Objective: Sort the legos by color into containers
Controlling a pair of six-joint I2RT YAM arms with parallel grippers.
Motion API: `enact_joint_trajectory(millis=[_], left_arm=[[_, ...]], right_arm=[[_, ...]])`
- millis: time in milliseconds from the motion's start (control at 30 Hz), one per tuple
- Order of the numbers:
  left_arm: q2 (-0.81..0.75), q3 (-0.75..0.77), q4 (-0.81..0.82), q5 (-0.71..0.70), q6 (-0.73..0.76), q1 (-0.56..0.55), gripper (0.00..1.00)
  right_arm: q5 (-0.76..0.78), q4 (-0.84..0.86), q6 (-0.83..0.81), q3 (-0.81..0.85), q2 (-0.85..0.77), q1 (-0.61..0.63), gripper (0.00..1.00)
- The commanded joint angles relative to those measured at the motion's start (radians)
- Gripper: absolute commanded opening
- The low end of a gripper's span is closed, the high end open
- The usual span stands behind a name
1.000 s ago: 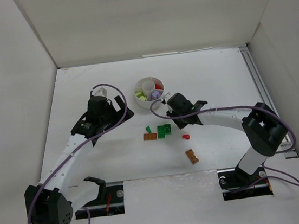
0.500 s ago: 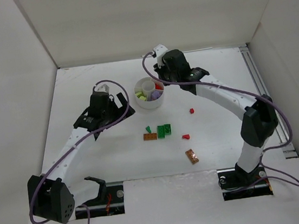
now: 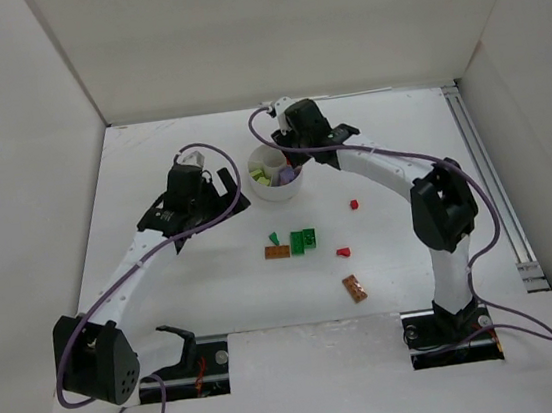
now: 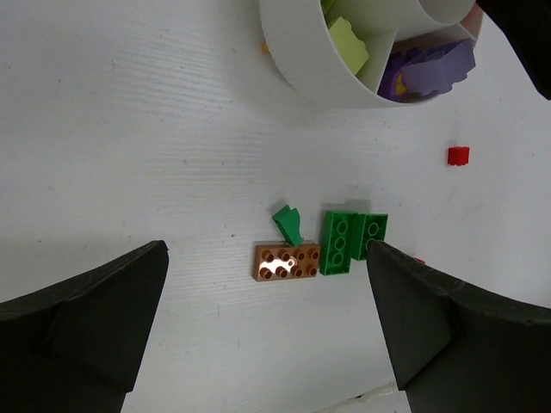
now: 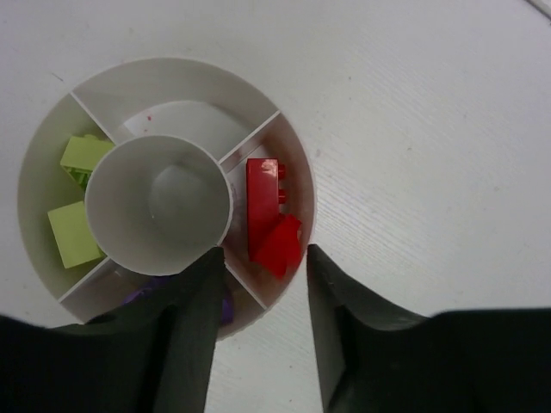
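The white round dish (image 3: 274, 172) has wedge containers around a central cup (image 5: 159, 202). My right gripper (image 5: 263, 256) hangs open right over its red wedge, where two red legos (image 5: 263, 211) lie, one tilted between the fingertips and free of both. Yellow-green legos (image 5: 73, 234) fill another wedge, and purple ones (image 4: 430, 69) a third. My left gripper (image 4: 265, 251) is wide open and empty above an orange-brown lego (image 4: 287, 261), a small green piece (image 4: 288, 224) and green bricks (image 4: 353, 241). In the top view it (image 3: 204, 190) sits left of the dish.
Loose on the table are a red lego (image 3: 353, 203) right of the dish, another red one (image 3: 343, 252) and a second orange-brown brick (image 3: 355, 288) nearer the bases. White walls close off the back and both sides.
My right arm swung from mid-table up over the dish, and its shut jaws have parted above the red wedge. The left arm shifted only slightly.
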Motion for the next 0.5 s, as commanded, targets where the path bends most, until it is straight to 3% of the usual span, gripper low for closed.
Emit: enact_joint_trajectory(millis=[0,200,267,367,467], left_arm=[[-0.010,0.048,0.003,0.017,0.028,0.005,0.99],[-0.010,0.057,0.003,0.036,0.050,-0.005,0.99],[-0.010,0.083,0.003,-0.001,0.076,-0.077,0.99],[0.056,0.149,-0.023,-0.137,0.099,-0.286,0.99],[0.156,0.229,-0.036,-0.257,0.178,-0.518,0.99]], right_arm=[[-0.010,0.027,0.008,0.062,-0.024,-0.006,0.51],[0.007,0.015,0.017,0.044,-0.094,-0.015,0.55],[0.041,0.015,0.046,-0.036,-0.152,-0.035,0.62],[0.032,0.004,0.121,-0.149,-0.301,-0.090,0.72],[-0.007,0.004,0.176,-0.349,-0.488,-0.199,1.00]])
